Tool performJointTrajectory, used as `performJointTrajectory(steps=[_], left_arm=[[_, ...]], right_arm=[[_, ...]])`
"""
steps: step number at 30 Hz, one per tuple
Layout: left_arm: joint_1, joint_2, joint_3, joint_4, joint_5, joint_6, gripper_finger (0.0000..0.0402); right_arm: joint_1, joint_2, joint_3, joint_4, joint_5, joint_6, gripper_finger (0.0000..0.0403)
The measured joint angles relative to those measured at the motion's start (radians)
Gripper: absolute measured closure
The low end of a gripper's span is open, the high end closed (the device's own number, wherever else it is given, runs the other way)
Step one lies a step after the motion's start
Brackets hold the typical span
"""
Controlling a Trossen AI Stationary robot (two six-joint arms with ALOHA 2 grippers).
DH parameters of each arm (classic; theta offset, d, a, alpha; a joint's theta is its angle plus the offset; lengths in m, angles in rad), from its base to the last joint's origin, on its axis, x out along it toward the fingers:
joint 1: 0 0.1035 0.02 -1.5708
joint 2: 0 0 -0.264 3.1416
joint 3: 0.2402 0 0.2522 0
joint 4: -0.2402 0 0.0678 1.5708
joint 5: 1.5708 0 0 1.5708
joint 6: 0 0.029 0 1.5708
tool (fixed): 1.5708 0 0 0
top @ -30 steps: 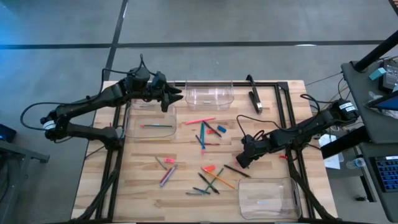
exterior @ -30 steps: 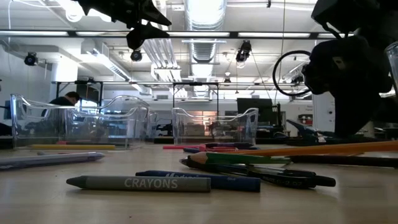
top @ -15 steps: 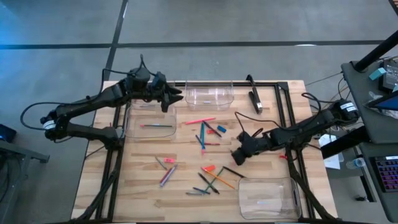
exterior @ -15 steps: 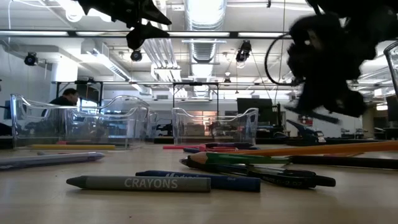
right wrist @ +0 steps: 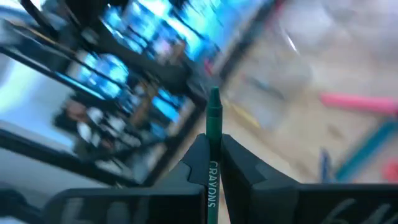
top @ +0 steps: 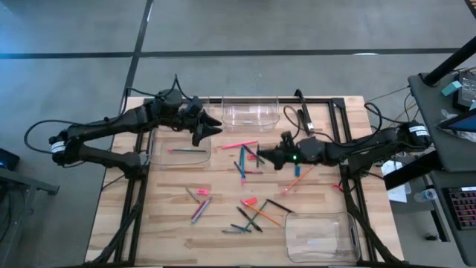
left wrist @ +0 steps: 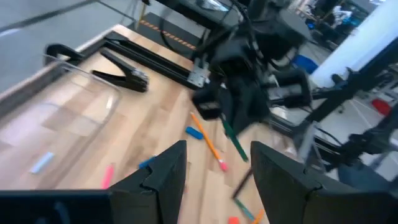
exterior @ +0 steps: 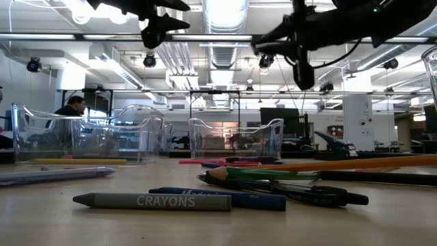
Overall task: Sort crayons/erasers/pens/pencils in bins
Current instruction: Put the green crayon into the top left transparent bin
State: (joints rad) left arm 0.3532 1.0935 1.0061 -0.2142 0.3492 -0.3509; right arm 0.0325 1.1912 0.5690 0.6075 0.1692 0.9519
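Green crayon pinched in the right claw, raised above the middle of the table.

Right claw fingers together on the crayon, its label legible between them in the wrist view. Left claw parted and empty, hovering over the far-left bin, which holds one thin stick. Loose pens and crayons scattered mid-table; blue eraser just beside the right claw; further bins at the far edge and near right.

From my overhead view, one bin sits at twelve o'clock on the table, another bin at five, pens scattered between.
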Motion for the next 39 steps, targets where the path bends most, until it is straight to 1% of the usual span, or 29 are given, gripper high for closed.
performJointTrajectory(steps=[4, 9, 14, 20, 23, 26, 30, 32, 37, 39], left_arm=[[-0.027, 0.000, 0.000, 0.033, -0.002, -0.036, 0.0238], [-0.044, 0.022, 0.000, 0.084, -0.013, -0.111, 0.0234], [-0.071, 0.087, 0.000, 0.109, -0.005, -0.159, 0.0207], [-0.114, 0.174, 0.001, 0.193, 0.063, -0.237, 0.0163], [-0.125, 0.185, 0.002, 0.231, 0.076, -0.247, 0.0151], [-0.127, 0.171, 0.002, 0.238, 0.080, -0.246, 0.0148], [-0.127, 0.132, 0.002, 0.232, 0.080, -0.239, 0.0148], [-0.126, 0.110, 0.002, 0.232, 0.080, -0.222, 0.0148], [-0.126, 0.085, 0.002, 0.232, 0.080, -0.209, 0.0148], [-0.126, 0.082, 0.002, 0.232, 0.079, -0.212, 0.0148]], right_arm=[[-0.053, 0.000, 0.000, 0.119, 0.000, -0.049, 0.0390], [-0.095, 0.000, 0.000, 0.140, 0.000, -0.055, 0.0390], [-0.111, 0.000, 0.000, 0.155, 0.000, -0.054, 0.0390], [-0.112, 0.000, 0.000, 0.190, 0.002, -0.060, 0.0390], [-0.112, 0.000, 0.000, 0.191, 0.016, -0.055, 0.0390], [-0.112, 0.000, 0.000, 0.190, 0.021, -0.054, 0.0390], [-0.112, 0.000, 0.040, 0.166, 0.042, -0.083, 0.0390], [-0.112, 0.002, 0.082, 0.123, 0.044, -0.111, 0.0390], [-0.112, 0.004, 0.212, -0.102, 0.043, -0.176, 0.0390], [-0.112, 0.004, 0.253, -0.162, 0.041, -0.189, 0.0390]])
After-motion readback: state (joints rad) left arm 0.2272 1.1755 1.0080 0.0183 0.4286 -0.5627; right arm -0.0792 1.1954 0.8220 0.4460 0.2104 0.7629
